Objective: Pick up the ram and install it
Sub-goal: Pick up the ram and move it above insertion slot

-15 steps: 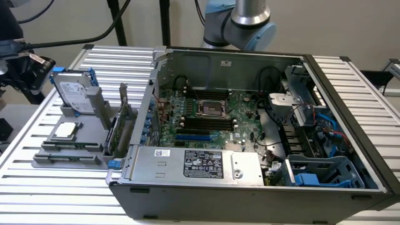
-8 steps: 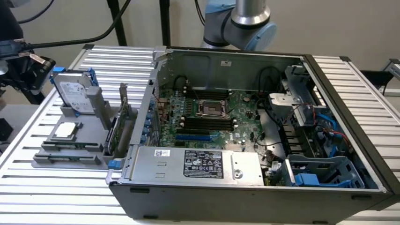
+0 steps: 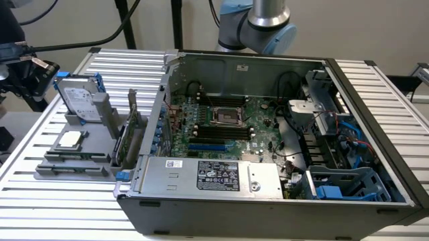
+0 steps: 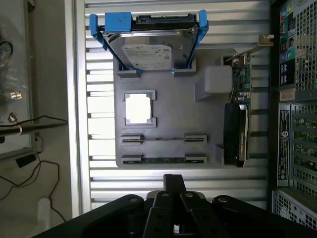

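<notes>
The ram (image 4: 163, 159) is a thin green stick standing on edge between two clips at the near end of the grey holder (image 4: 173, 111). In the exterior view the ram (image 3: 72, 169) sits at the holder's front, to the left of the open computer case (image 3: 268, 211). A second thin stick (image 4: 163, 139) stands in the row of clips behind it. My gripper (image 4: 173, 179) hangs high above the slatted table just short of the holder, shut with nothing in it. The black memory slots (image 3: 221, 133) lie on the motherboard inside the case.
The holder also carries a hard drive in a blue frame (image 4: 148, 47), a square silver processor (image 4: 138, 108) and an upright expansion card (image 4: 237, 124) next to the case wall. A power supply (image 3: 208, 175) and drive cages (image 3: 342, 186) fill the case's front and right.
</notes>
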`<state>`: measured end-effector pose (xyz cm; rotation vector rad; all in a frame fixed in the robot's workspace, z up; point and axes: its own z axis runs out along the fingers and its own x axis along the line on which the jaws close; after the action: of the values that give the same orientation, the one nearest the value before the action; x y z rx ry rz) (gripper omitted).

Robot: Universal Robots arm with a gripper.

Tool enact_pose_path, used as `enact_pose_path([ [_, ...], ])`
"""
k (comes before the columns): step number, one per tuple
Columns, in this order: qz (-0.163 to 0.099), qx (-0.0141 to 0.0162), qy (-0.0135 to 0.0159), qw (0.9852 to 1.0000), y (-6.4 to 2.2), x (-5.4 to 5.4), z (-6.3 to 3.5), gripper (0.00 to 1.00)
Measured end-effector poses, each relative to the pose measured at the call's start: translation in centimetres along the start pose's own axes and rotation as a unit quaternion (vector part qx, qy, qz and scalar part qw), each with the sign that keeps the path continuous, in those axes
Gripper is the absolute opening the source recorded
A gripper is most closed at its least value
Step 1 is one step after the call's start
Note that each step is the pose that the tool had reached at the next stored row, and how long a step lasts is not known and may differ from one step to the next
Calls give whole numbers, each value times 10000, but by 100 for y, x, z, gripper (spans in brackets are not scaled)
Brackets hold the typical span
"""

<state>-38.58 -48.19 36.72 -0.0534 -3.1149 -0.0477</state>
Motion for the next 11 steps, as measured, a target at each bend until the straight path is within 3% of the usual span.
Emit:
enact_pose_path([
  [5, -394, 10, 12, 9992, 0, 0, 4, 11],
  [11, -937, 25, 29, 9956, 0, -1, 20, 11],
])
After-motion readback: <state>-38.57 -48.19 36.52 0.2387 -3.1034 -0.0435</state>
